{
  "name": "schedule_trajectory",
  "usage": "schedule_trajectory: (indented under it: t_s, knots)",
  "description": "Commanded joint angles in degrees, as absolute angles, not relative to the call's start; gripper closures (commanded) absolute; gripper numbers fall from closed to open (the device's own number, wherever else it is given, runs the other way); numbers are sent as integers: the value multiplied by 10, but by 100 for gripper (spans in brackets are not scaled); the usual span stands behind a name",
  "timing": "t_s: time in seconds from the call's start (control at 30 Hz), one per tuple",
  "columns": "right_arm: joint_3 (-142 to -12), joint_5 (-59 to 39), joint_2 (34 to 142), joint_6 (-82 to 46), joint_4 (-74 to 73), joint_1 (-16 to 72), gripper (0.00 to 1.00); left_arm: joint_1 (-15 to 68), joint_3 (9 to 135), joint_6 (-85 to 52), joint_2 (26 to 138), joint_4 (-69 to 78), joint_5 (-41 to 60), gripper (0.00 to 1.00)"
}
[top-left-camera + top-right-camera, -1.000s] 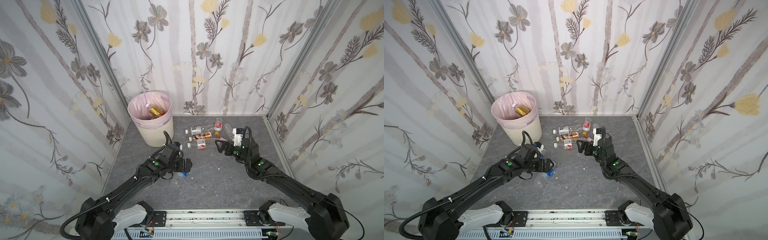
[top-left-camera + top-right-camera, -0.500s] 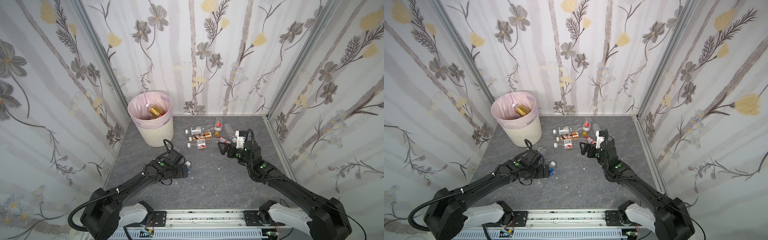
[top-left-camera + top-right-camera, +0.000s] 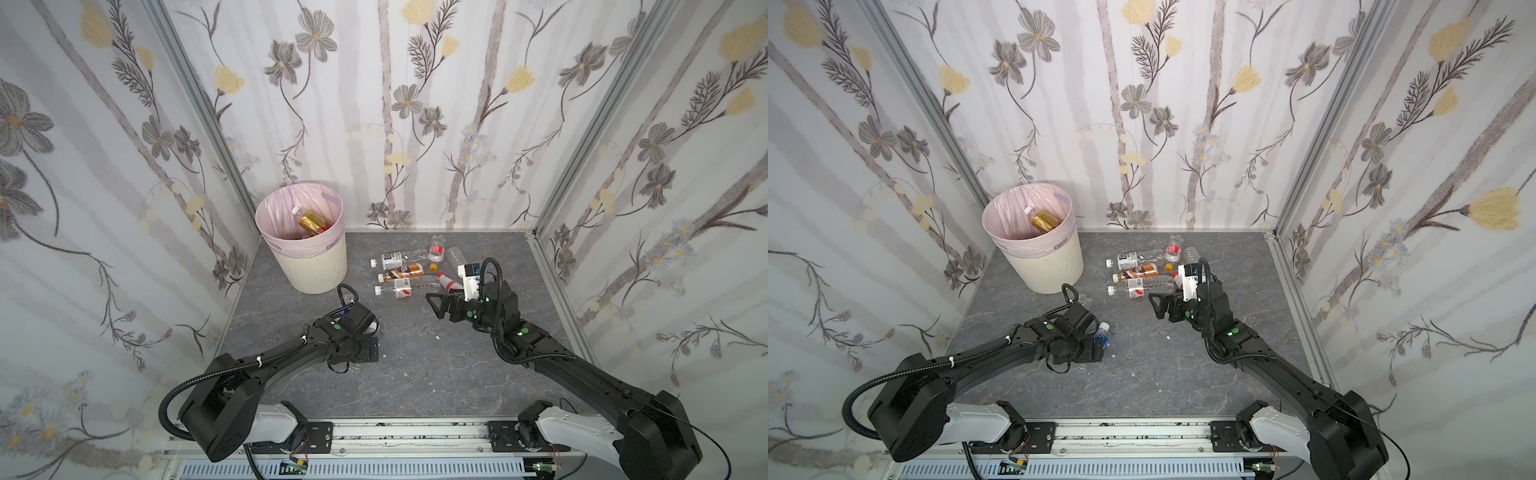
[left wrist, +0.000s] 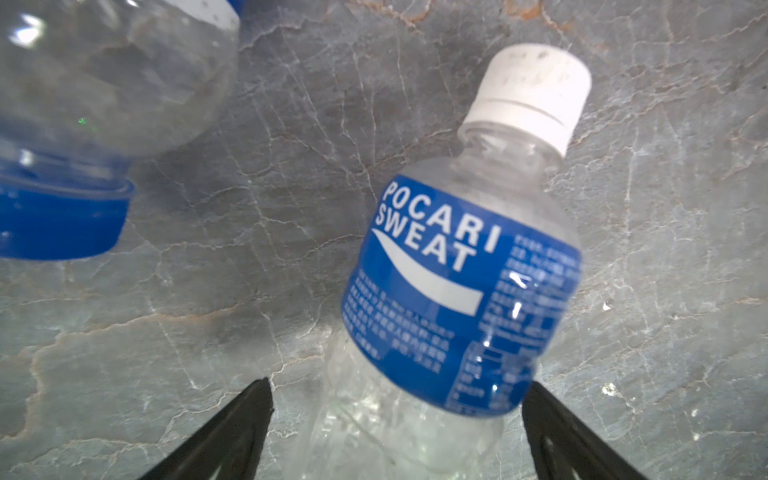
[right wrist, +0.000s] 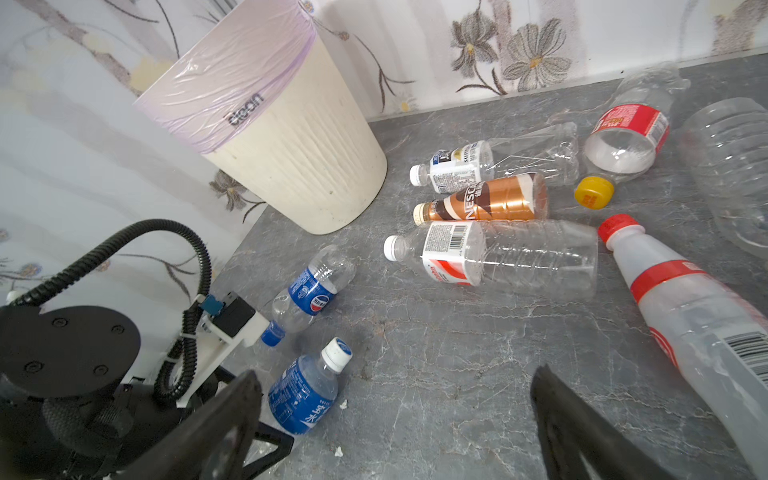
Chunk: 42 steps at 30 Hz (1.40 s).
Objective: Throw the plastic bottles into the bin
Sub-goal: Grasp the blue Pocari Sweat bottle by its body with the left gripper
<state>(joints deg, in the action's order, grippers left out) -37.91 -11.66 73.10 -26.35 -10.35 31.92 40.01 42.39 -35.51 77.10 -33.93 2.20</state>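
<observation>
Left pincer (image 4: 399, 382) apart, straddling small clear plastic bottle, blue label, white cap (image 4: 461, 291). It lies on grey marbled worktop (image 4: 187, 291), near-left, on near side of cream ribbed bin (image 3: 320, 270). Looks empty: light, thin-walled, slippery, crushable. I'd grip labelled middle, gently. Right pincer (image 5: 395, 372) apart, empty.

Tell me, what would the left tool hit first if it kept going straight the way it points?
Most likely the Pocari Sweat bottle: in the left wrist view it lies on the grey floor straight ahead of the left tool, its clear lower body between the open fingers; depth is unclear.
</observation>
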Motion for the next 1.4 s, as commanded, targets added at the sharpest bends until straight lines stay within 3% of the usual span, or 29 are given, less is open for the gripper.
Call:
schedule_trajectory:
  t_s: [0.0,0.2,0.4,0.63,0.93,1.37]
  knots:
    - [-368,-131,736,-240,-101,323,0,400,426,-353,783,-329,6,6]
    - [-347,-128,729,-248,-113,324,0,401,435,-350,804,-318,-9,10]
    - [-356,-141,730,-251,-107,324,0,404,441,-356,815,-298,-17,21]
    - [-376,-144,722,-251,-90,323,0,415,441,-359,839,-287,-20,25]
    - [-382,-150,748,-267,-106,323,0,418,441,-362,842,-284,-51,44]
    - [-376,-165,754,-271,-159,339,0,437,490,-334,823,-267,-98,47]
